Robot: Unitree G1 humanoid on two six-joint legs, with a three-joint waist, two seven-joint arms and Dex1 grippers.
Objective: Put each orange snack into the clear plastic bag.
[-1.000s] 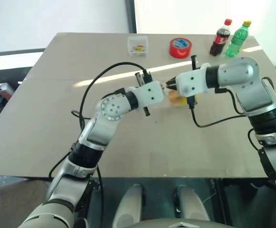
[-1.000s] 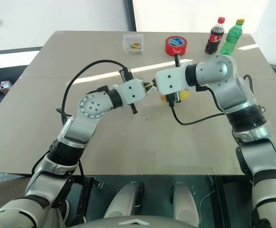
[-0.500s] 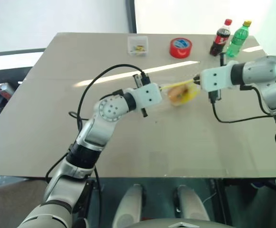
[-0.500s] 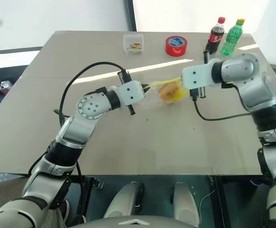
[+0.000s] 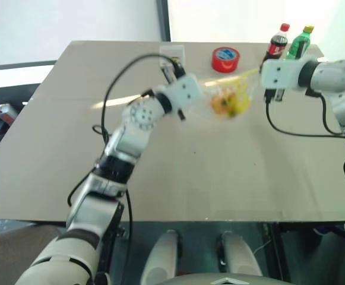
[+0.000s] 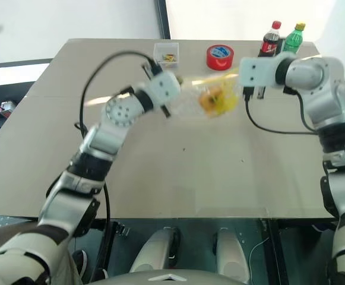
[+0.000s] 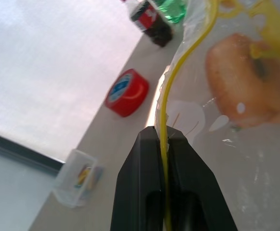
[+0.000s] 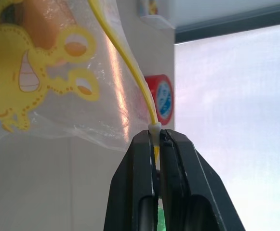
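1. Hanging above the far half of the table [image 5: 178,178], the clear plastic bag [image 5: 228,95] is stretched between the two arms, held off the surface with its yellow strip [image 7: 178,72] running along the top edge.
2. Pinching that strip at one end, the left gripper [image 7: 163,137] has its black fingers pressed together with the yellow line passing straight between them.
3. At the other end, the right gripper [image 8: 156,137] is clamped on the white slider of the same strip, and the film with its yellow printed patch [image 8: 29,72] hangs down from the hold.
4. This two-ended hold seems meant to zip the bag shut.
5. Inside the bag the orange snacks [image 6: 209,100] show as an orange mass at the bottom; in the left wrist view one orange oval piece [image 7: 246,82] lies against the film, and I cannot tell whether both are there.
6. No orange packet lies loose on the table, so the filling looks done or nearly so.
7. Along the far edge stand a small clear box [image 5: 173,54], a red tape roll [image 5: 225,59], and two bottles [image 5: 288,44] near the far right corner, all well apart from the bag.
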